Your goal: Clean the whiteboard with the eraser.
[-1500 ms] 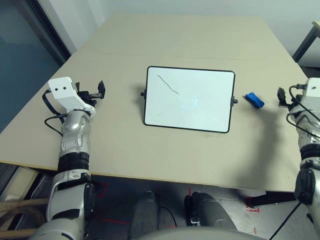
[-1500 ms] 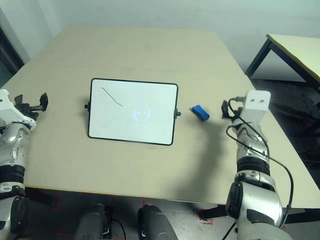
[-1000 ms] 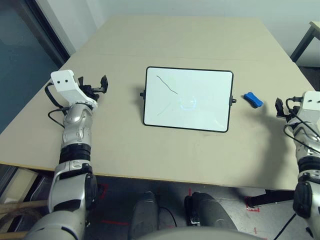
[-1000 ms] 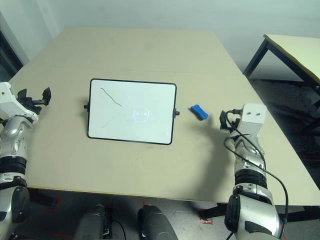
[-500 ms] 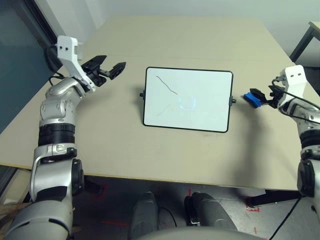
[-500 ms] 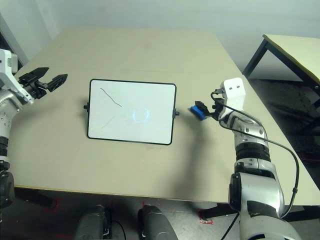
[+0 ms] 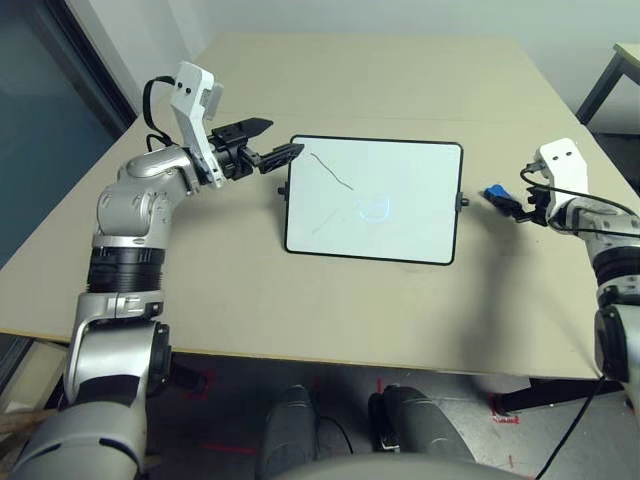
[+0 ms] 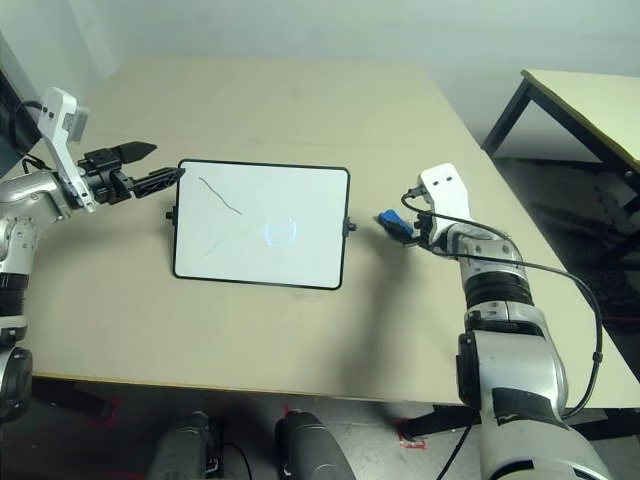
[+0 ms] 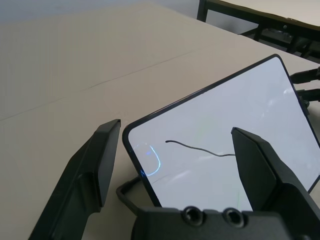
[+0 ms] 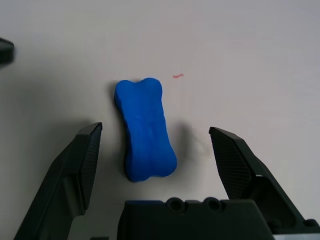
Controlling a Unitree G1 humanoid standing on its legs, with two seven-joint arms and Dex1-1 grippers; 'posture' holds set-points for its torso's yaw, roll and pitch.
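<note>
Blue eraser (image 10: 144,129) lies on the counter (image 7: 380,80) just off the whiteboard's (image 7: 374,200) right edge, between our right end effector's (image 10: 156,150) wide-open fingers, untouched. Our left end effector (image 7: 278,141), also open and empty, hovers at the board's far-left corner, above a dark pen line (image 9: 200,149).

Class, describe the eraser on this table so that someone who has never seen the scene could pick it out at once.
Start at the whiteboard lying flat mid-table. Just off its short side nearest the robot's right arm, the eraser lies on the bare table, between the open fingers of the right hand. It is the one small bright blue block, pinched slightly at the waist.
</note>
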